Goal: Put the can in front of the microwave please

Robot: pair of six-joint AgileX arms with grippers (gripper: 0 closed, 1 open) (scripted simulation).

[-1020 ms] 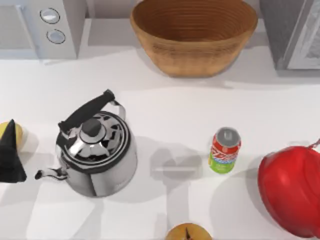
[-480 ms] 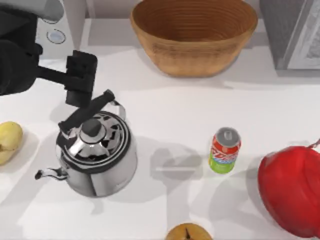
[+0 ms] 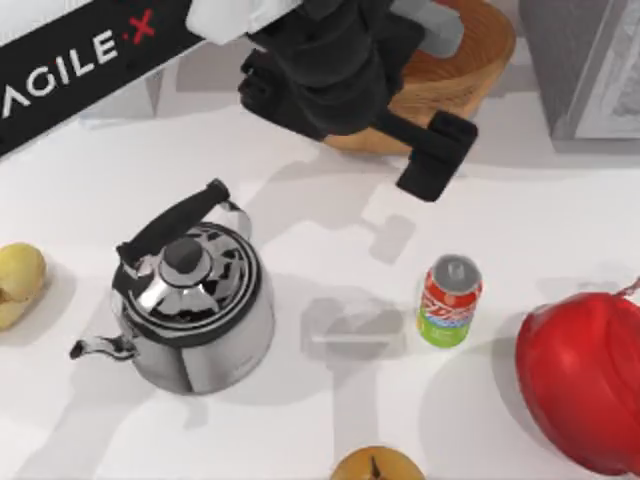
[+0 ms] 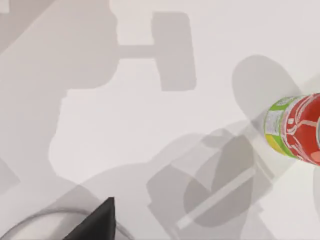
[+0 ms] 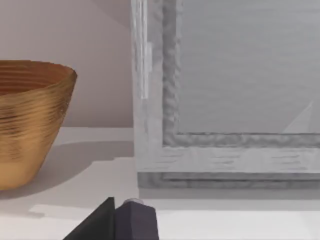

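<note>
The can (image 3: 449, 300) stands upright toward the desk's right edge, untouched. The left gripper (image 3: 436, 155) hovers behind it, finger spacing indeterminable. Recommended: descend centred, then grasp the can's mid-body.

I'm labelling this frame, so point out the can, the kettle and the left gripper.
can (image 3: 449, 301): top view, red label on its side.
kettle (image 3: 192, 300): top view, shiny steel body.
left gripper (image 3: 432, 155): top view, black fingers.

can (image 3: 449, 300): 1 | kettle (image 3: 190, 305): 1 | basket (image 3: 470, 60): 1 | red bowl (image 3: 583, 380): 1 | potato (image 3: 18, 283): 1
</note>
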